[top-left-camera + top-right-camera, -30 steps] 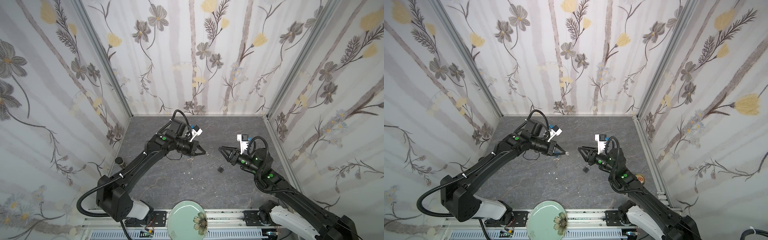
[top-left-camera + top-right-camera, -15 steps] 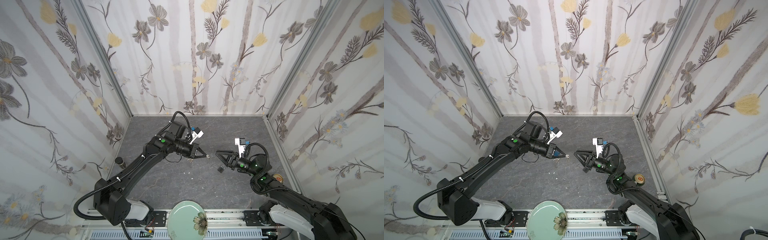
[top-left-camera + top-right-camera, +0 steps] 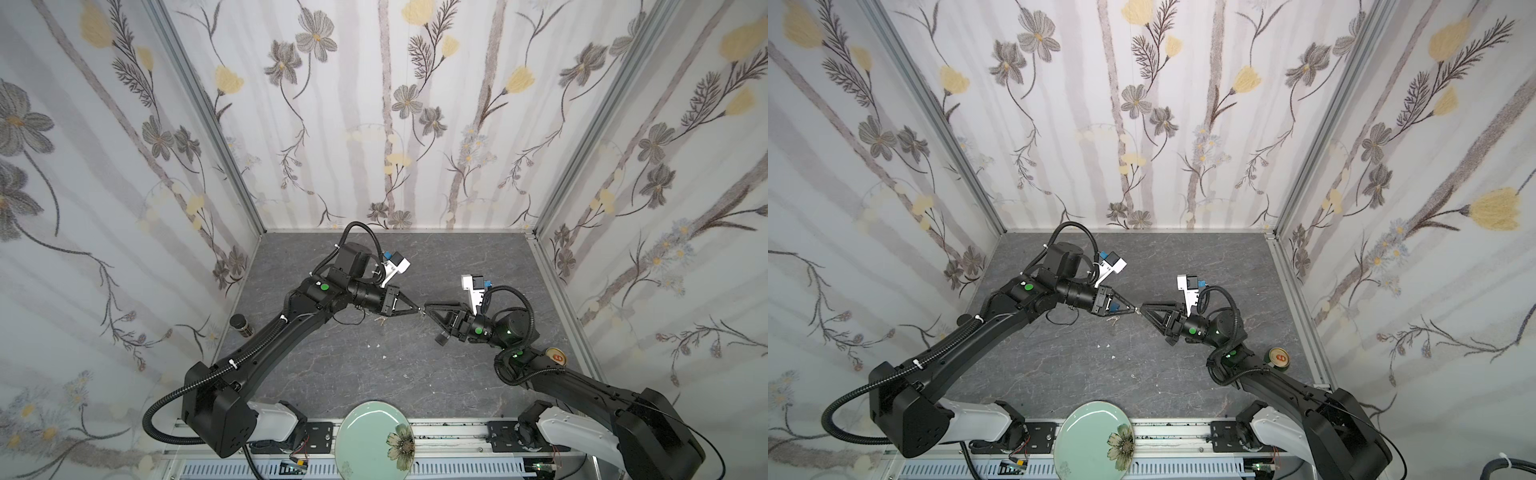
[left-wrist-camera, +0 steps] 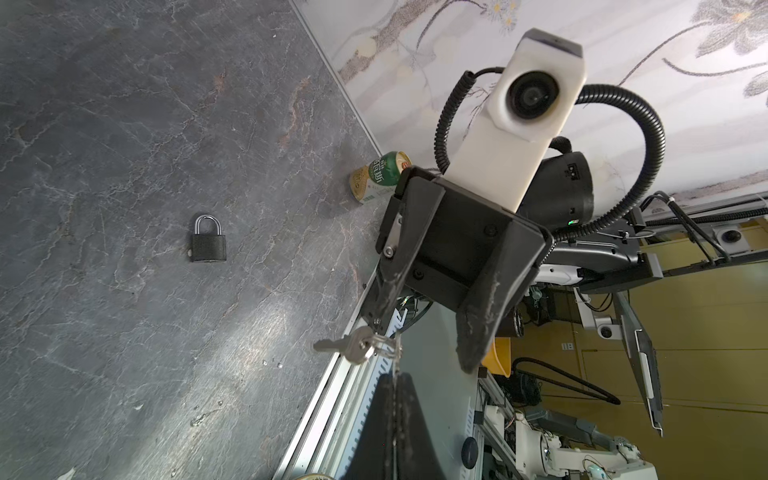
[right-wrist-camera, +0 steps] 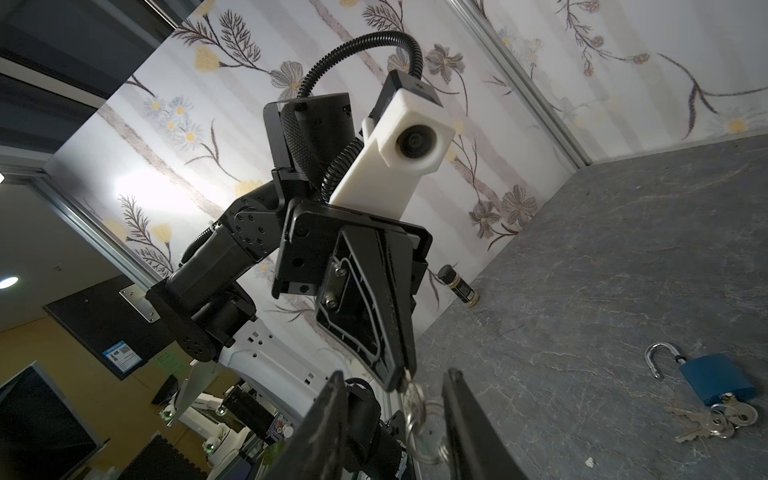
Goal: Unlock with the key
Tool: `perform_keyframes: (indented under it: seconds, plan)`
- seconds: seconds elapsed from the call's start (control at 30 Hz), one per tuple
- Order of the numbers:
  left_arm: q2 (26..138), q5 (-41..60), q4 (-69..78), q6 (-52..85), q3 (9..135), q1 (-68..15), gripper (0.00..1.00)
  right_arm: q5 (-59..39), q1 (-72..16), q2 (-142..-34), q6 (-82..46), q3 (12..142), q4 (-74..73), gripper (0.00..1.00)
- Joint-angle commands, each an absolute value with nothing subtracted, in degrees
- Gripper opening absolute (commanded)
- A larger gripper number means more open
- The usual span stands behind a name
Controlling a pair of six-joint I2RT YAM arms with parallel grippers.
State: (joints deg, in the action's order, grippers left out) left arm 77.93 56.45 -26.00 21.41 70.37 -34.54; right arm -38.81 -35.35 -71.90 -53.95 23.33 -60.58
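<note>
Small silver key (image 4: 348,347); black padlock (image 4: 208,248), silver shackle.

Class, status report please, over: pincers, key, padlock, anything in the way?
Left pincer shut on key ring, key dangling. Right pincer open, straddling ring. Black padlock shut, flat on table, apart from both. Nothing seen blocking it.

Bare grey stone-look bench (image 3: 357,374) lies open toward the front edge. Mid-bench, a silver key ring (image 5: 415,401) pinched by the left hand (image 3: 414,309) hangs in the open gap of the right hand (image 3: 429,311). A black padlock (image 4: 209,243) lies on the bench nearby.
</note>
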Motion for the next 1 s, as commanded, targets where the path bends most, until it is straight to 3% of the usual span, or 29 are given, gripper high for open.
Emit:
perform_keyframes:
  seconds: [0.0,0.2,0.33,0.43,0.8,0.97]
  plan:
    - [77.32,57.39,-23.45,21.97,69.99,-34.59,0.00,-40.33,-35.92,-72.62,-54.56,24.34,-64.09,0.42]
    - [76.83,57.06,-23.18,21.86,69.72,-34.60,0.00,-40.61,-36.19,-73.13,-54.59,24.45,-63.92,0.39]
    - [76.27,56.96,-22.44,21.90,69.09,-34.54,0.00,-39.64,-36.21,-72.82,-53.68,24.35,-61.54,0.45]
    - [75.95,56.61,-22.37,21.89,68.83,-34.54,0.00,-39.96,-36.20,-72.77,-53.62,24.35,-61.40,0.41]
    - [75.77,55.72,-21.28,22.58,68.81,-34.62,0.00,-42.07,-36.28,-73.28,-53.29,24.43,-60.61,0.26]
    - [75.35,55.85,-20.10,23.12,68.47,-34.57,0.00,-42.36,-36.20,-73.91,-52.95,24.71,-60.01,0.09]
